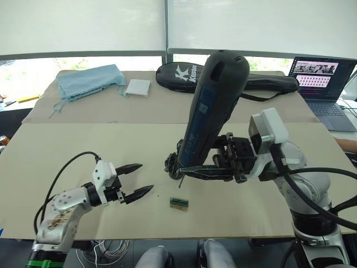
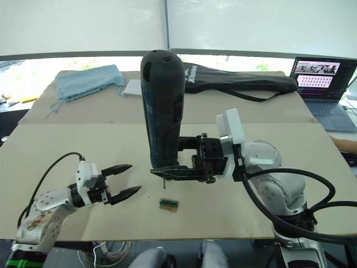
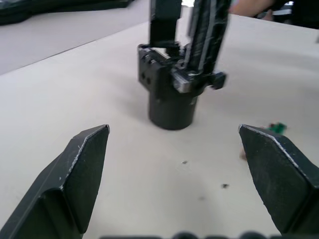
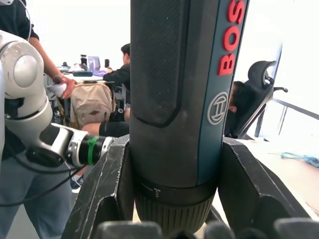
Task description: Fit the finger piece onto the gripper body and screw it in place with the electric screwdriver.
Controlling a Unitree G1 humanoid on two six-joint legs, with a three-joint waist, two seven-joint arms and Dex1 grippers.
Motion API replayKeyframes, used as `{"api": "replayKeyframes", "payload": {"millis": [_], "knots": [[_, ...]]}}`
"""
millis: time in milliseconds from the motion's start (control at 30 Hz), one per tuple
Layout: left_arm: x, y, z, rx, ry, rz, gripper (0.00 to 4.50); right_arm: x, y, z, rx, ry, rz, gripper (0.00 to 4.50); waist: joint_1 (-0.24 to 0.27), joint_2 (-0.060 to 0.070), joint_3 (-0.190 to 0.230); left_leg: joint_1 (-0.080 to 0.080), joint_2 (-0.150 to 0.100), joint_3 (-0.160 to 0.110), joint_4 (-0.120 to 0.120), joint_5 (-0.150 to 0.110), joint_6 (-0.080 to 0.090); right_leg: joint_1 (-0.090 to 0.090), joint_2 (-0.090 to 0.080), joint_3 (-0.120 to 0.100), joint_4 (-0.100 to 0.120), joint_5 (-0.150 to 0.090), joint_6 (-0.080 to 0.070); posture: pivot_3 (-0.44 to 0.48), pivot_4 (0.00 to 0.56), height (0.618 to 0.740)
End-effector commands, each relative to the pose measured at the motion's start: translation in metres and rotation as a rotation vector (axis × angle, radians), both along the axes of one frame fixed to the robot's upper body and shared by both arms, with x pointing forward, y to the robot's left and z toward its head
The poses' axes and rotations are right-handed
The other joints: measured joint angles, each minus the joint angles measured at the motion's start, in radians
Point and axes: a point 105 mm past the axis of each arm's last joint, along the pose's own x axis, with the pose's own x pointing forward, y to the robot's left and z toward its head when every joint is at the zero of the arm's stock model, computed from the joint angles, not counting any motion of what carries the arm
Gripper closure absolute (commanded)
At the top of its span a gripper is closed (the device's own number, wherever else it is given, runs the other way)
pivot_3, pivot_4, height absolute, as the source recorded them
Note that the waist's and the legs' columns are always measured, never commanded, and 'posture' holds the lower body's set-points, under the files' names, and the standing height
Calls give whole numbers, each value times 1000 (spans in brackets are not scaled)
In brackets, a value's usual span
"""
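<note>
**Screwdriver being held upright over the gripper body**

The electric screwdriver (image 2: 163, 111) is being gripped low on its barrel by the right gripper (image 2: 167, 170), whose jaws are pressed against both sides of the tool. The tool is being held nearly upright, its thin bit pointing down at the table (image 2: 67, 139). The gripper body (image 3: 172, 84) is standing on its round base just under and behind the bit — largely hidden from the head cameras by the tool. Whether the finger piece is already being seated on it cannot be told.

The left gripper (image 1: 136, 180) is being held low over the table, near the mechanism, jaws spread and empty. A small green-and-tan block (image 1: 179, 203) is lying just in front.

Risk is being judged here: nothing is bracing the gripper body, so a misaligned or tilted bit could tip it over — or skate off the screw head.
</note>
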Motion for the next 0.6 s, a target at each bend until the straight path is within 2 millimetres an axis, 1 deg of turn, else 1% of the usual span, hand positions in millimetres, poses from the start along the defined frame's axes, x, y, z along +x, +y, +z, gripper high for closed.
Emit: {"api": "replayKeyframes", "payload": {"millis": [33, 167, 300, 467, 600], "knots": [[7, -15, -11, 26, -37, -3, 112, -8, -5, 17, 42, -65, 13, 2593, -1, 0, 0, 0, 0, 0, 0, 0, 0, 0, 0, 0, 0, 0, 0, 0, 150, 740], [12, -32, -24, 21, -31, -18, 112, -8, -5, 16, 33, -64, 9, 2593, -1, 0, 0, 0, 0, 0, 0, 0, 0, 0, 0, 0, 0, 0, 0, 0, 150, 740], [16, -47, -28, 14, -44, -42, 112, -5, -6, 18, 29, -72, -12, 2593, 1, 0, 0, 0, 0, 0, 0, 0, 0, 0, -1, 0, 1, 0, 0, 0, 150, 740], [20, -64, -25, 2, -64, -74, 112, -4, -8, 17, 21, -81, -27, 2593, 3, 0, 0, 0, 0, 0, 1, 0, 0, 0, -2, 1, 0, 0, 0, 0, 150, 740], [26, -80, -17, -6, -95, -85, 112, -4, -9, 16, 18, -80, -33, 2593, 4, 0, 0, 0, 0, 0, 1, 0, 0, 0, -2, 1, 0, 0, 0, 0, 150, 740]]}}
